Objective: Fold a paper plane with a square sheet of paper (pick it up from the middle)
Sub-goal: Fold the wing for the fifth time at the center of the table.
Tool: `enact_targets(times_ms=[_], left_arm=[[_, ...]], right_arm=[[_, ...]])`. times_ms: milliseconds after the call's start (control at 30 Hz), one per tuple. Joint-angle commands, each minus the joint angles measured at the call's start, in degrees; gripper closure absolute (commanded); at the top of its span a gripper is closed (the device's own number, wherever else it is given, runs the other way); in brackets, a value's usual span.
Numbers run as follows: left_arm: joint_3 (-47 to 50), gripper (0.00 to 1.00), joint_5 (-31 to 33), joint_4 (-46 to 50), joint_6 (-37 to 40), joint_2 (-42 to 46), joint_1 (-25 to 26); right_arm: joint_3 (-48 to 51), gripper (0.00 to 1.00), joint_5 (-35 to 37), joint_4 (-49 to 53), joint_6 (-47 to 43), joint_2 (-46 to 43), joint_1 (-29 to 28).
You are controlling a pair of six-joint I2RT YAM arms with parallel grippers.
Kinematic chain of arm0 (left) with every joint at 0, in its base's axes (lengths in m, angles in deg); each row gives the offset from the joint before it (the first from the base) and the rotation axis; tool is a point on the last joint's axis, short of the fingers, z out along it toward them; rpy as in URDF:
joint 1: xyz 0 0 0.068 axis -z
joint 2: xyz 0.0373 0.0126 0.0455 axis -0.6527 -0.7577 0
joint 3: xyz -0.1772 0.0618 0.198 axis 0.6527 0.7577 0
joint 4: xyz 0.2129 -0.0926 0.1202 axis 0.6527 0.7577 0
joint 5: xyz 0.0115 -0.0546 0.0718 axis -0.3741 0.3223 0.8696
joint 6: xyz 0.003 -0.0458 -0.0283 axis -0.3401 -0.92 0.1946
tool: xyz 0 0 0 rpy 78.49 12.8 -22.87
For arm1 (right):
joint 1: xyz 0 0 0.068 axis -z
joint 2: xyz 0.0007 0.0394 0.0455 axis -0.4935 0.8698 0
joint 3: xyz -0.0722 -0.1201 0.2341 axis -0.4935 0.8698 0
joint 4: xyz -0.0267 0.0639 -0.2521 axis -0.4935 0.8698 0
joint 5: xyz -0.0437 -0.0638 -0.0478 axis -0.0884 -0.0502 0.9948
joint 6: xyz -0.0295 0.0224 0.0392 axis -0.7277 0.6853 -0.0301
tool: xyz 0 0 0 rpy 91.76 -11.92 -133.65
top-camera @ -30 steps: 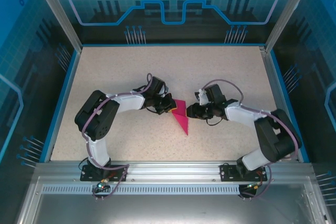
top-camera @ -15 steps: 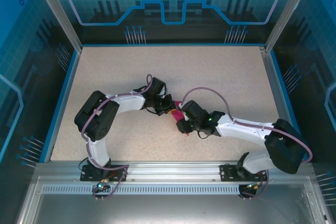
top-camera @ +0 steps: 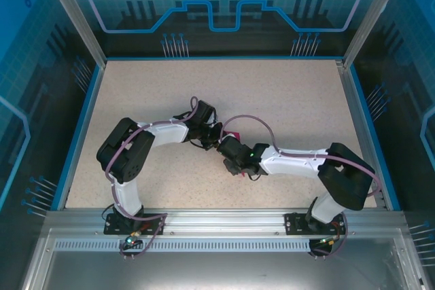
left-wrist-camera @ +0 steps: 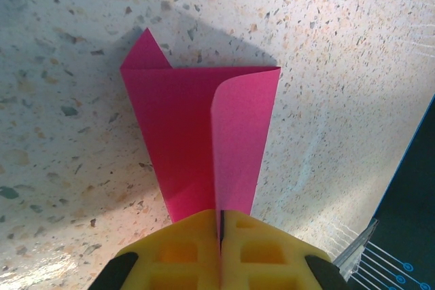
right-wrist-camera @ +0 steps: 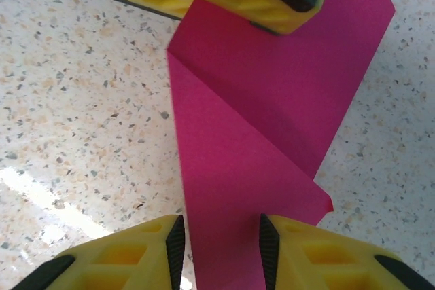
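Left gripper (left-wrist-camera: 221, 221) pinches one side of the paper plane (left-wrist-camera: 204, 134), near the table (top-camera: 136, 86) centre. Right gripper (right-wrist-camera: 221, 239) is spread, straddling one end. From it the plane's long axis runs 6 to 1 o'clock, with the left gripper at 12.

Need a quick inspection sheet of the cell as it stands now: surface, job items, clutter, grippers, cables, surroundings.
Surface: speckled tabletop, flat, no marks seen.
Job's things: magenta-pink paper, partly folded into a tapering shape with one flap curling up, lying mid-table between the two wrists.
Clutter: nothing seen.
Grippers: left gripper shut on one side of the paper. Right gripper has its jaws apart, and one end of the paper lies between its fingers.
Cables: purple cable loops over the right forearm, and another runs along the left arm. No snag seen.
Surroundings: blue printed enclosure walls, aluminium rail at the near edge.
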Motion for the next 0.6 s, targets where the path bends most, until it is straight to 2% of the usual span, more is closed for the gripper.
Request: enact_targets(times_ms=[0,167,567], left_arm=[[-1.5,0.99,0.1,1.7,-0.5,0.9,0.3],[-1.8,0.99,0.0,2.1,-0.3,0.9,0.4],[-2.3,0.98,0.2,3.0,0.1,0.7,0.4]], right_arm=[[-2.2,0.65,3.5,2.5,1.3,1.1,-1.2],[-2.9,0.71,5.0,3.5,1.8,1.8,-1.6],[-3.2,0.72,6.2,4.2,2.2,2.8,-2.4]])
